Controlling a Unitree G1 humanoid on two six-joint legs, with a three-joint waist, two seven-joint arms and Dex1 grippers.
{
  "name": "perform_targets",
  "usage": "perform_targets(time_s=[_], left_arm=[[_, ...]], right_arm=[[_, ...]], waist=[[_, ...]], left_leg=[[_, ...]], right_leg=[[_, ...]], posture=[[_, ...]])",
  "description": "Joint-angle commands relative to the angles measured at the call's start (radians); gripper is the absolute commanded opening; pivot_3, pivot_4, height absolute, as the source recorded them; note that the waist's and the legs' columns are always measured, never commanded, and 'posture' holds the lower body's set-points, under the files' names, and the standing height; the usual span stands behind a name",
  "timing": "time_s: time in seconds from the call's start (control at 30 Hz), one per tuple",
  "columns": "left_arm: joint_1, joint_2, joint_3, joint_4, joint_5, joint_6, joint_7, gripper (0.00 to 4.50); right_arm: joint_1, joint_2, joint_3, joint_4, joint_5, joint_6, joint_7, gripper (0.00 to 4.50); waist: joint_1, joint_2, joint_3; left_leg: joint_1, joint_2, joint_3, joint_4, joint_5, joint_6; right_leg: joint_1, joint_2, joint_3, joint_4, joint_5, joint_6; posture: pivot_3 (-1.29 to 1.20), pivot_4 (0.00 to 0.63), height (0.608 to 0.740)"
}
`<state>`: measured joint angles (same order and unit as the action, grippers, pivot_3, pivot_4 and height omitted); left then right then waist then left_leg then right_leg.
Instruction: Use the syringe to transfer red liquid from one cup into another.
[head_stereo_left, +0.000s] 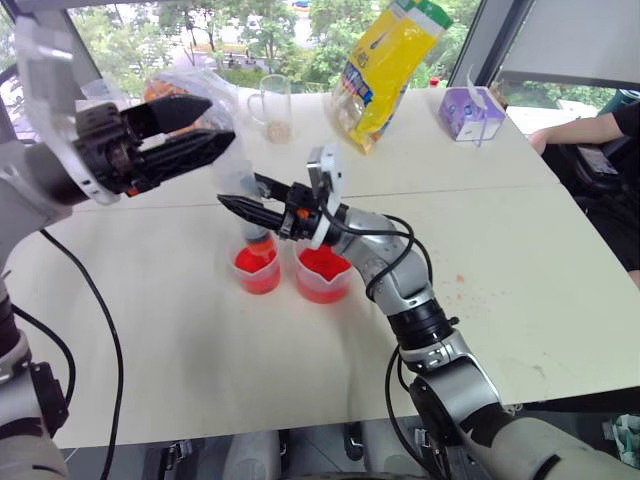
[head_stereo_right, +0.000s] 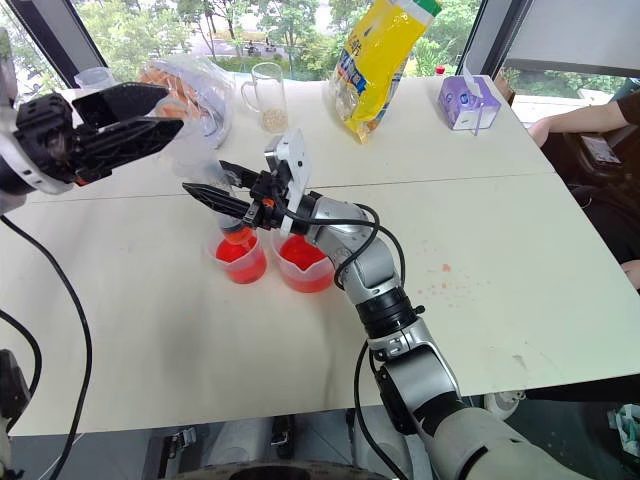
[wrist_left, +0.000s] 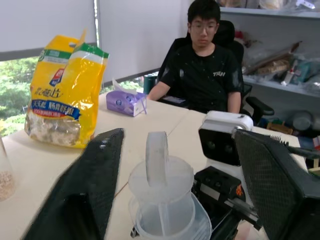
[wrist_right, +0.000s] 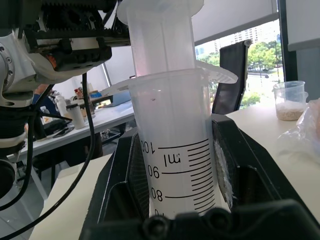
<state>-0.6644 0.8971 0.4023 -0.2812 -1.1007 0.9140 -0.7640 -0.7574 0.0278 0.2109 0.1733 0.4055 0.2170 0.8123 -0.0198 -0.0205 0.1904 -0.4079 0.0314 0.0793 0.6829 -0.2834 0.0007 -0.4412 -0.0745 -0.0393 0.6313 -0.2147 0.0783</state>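
The clear syringe (wrist_right: 175, 160) stands upright with my right gripper (head_stereo_left: 240, 192) shut on its barrel. Its reddish lower end (head_stereo_left: 258, 240) dips into the smaller cup (head_stereo_left: 258, 270), which holds red liquid (head_stereo_left: 256, 262). Right beside it on the white table stands the larger, wider cup (head_stereo_left: 323, 275), also with red liquid. My left gripper (head_stereo_left: 215, 122) hovers at the syringe's top. In the left wrist view its two fingers stand open on either side of the plunger head (wrist_left: 157, 157), with a gap on each side.
At the table's back stand a glass mug with grains (head_stereo_left: 272, 105), a yellow bag (head_stereo_left: 385, 65), a purple tissue box (head_stereo_left: 470, 112) and a clear plastic bag (head_stereo_left: 195, 90). A person (wrist_left: 210, 65) sits at the far right edge. Small red spots (head_stereo_left: 465, 280) mark the table.
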Motion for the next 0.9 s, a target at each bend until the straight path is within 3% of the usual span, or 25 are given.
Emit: perform_targets(time_s=[0.03, 0.17, 0.9], left_arm=[[-0.017, 0.004, 0.008, -0.008, -0.005, -0.019, -0.001, 1.86], [-0.008, 0.004, 0.003, -0.014, -0.002, -0.021, -0.001, 0.03], [0.085, 0.017, -0.086, -0.064, 0.082, -0.066, -0.07, 0.03]], right_arm=[[-0.014, 0.022, 0.001, -0.05, 0.002, -0.022, 0.004, 1.37], [-0.021, 0.027, 0.001, -0.048, 0.001, -0.027, 0.005, 1.37], [-0.123, 0.031, -0.072, -0.111, 0.049, 0.026, -0.032, 1.37]], waist=[[0.0, 0.0, 0.0], [0.0, 0.0, 0.0], [0.001, 0.0, 0.0]], left_leg=[[0.0, 0.0, 0.0, 0.0, 0.0, 0.0], [0.0, 0.0, 0.0, 0.0, 0.0, 0.0], [0.0, 0.0, 0.0, 0.0, 0.0, 0.0]], right_leg=[[0.0, 0.0, 0.0, 0.0, 0.0, 0.0], [0.0, 0.0, 0.0, 0.0, 0.0, 0.0], [0.0, 0.0, 0.0, 0.0, 0.0, 0.0]], posture=[[0.0, 0.15, 0.74], [0.0, 0.15, 0.74], [0.0, 0.15, 0.74]])
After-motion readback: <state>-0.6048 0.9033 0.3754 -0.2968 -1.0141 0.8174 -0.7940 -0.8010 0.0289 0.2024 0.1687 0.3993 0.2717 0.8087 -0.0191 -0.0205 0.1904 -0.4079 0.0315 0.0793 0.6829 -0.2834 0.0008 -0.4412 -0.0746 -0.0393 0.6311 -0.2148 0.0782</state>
